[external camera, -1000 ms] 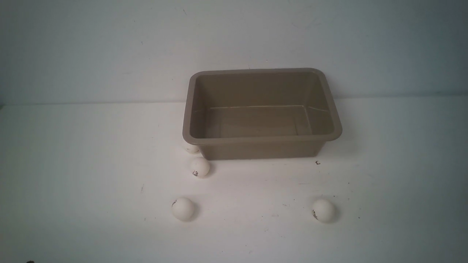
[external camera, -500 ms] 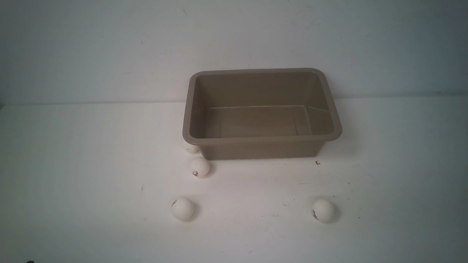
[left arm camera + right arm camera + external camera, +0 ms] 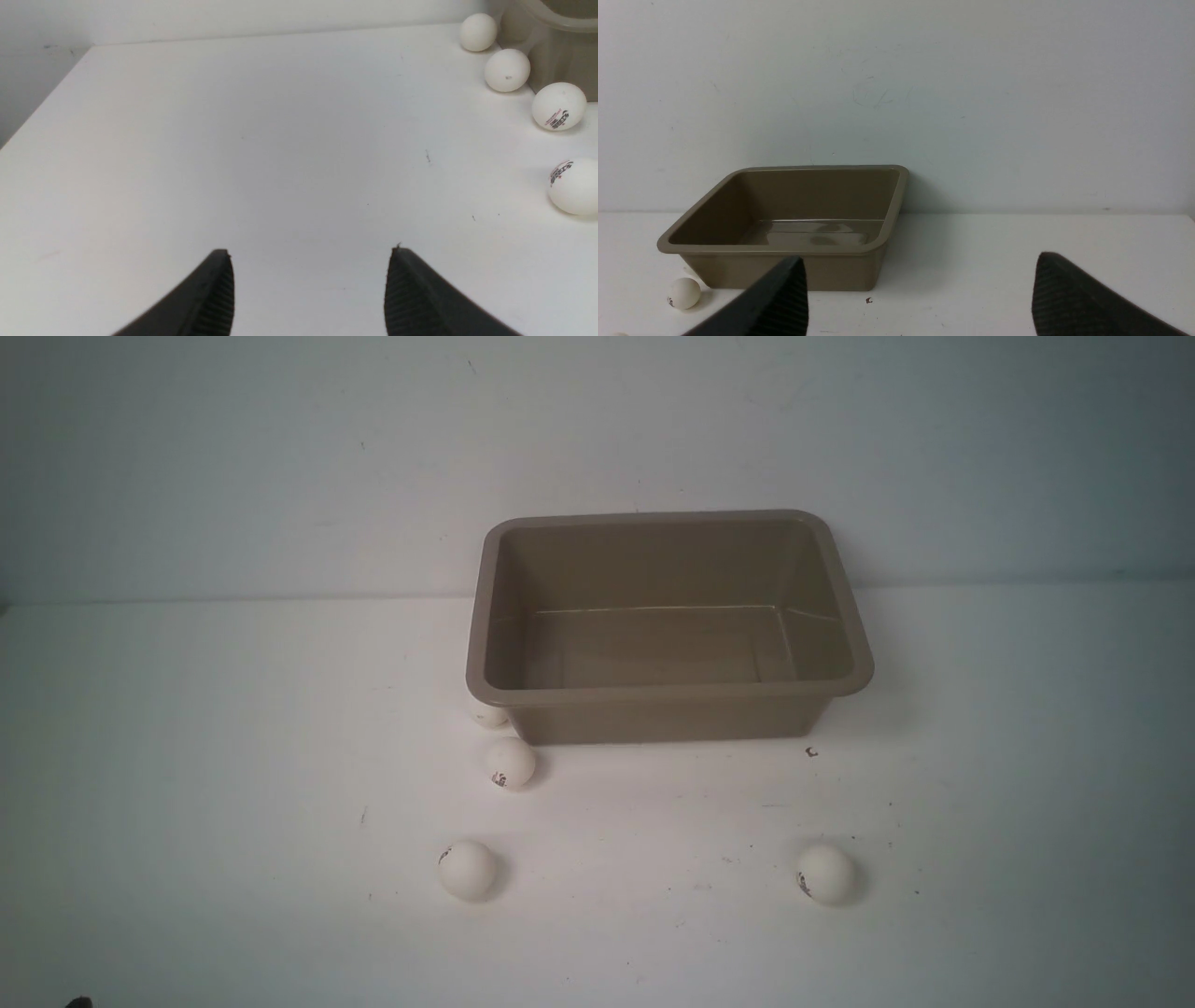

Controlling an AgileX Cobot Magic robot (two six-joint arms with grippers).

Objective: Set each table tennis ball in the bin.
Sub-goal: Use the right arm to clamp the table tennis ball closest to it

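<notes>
My left hand, released and empty like my right hand, lies nearer most table tennis balls, ahead to its right.

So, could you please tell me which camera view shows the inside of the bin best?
The front view: it looks down into the bin, showing nearly its whole floor. The right wrist view sees it from low down, foreshortening the floor. The left wrist view catches only one outer corner.

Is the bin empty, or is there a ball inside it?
Empty: the bin shows only its bare floor in the front and right wrist views.
</notes>
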